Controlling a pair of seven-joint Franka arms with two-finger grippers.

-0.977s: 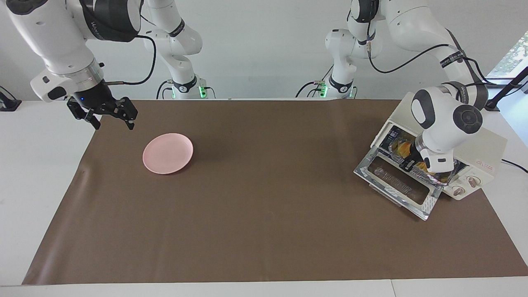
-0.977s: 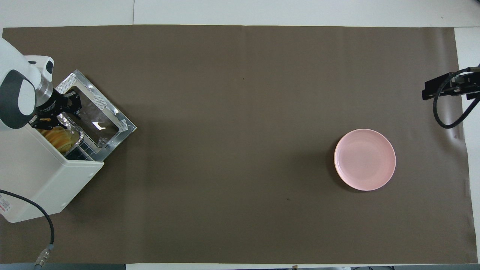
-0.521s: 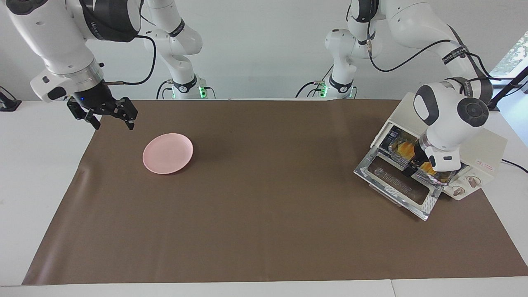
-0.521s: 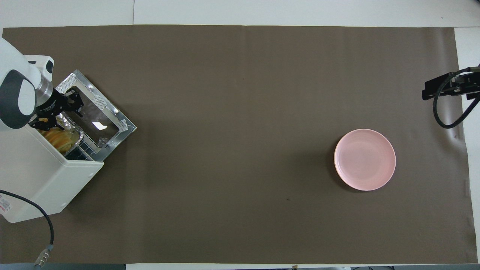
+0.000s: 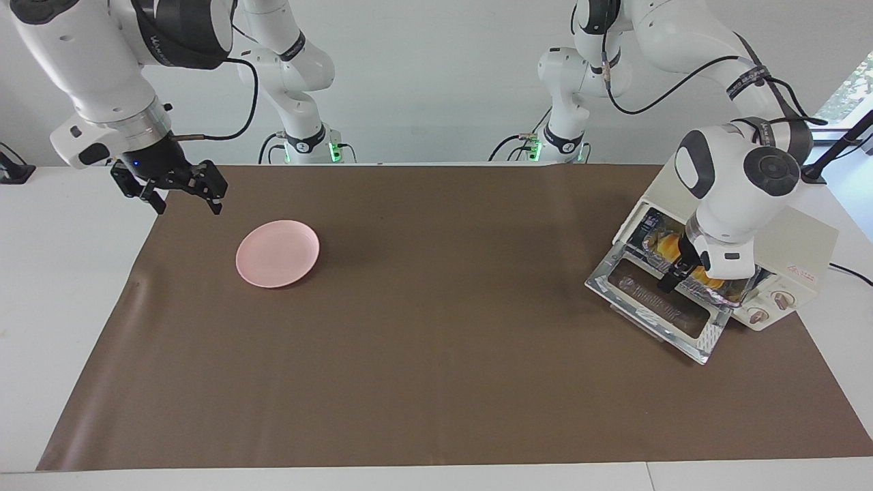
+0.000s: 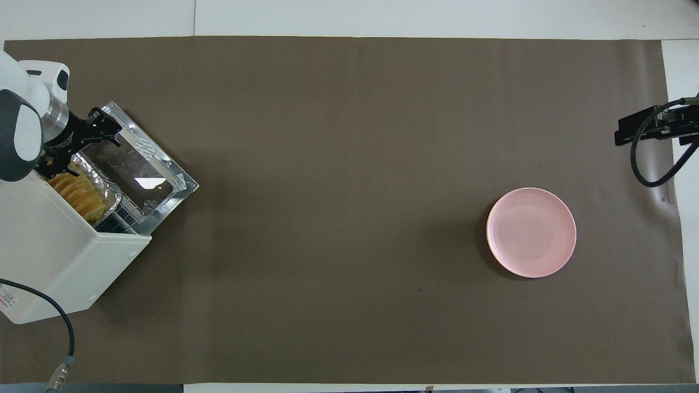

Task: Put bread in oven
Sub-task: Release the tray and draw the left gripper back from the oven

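Left gripper (image 5: 672, 276), jaws apart and empty, hangs over the oven (image 5: 794, 262) door, bread (image 6: 79, 191) inside; right gripper (image 5: 179, 191) apart, waiting.

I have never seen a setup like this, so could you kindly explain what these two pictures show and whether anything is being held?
Two white robot arms work at a table covered by a brown mat. One picture faces the robots from across the table; the other looks down from above them. The left claw hangs open over the lowered door of the oven, holding nothing. The bread lies in a foil tray inside the oven. The right claw waits, open and empty, over the mat's edge near a pink plate, which is bare.
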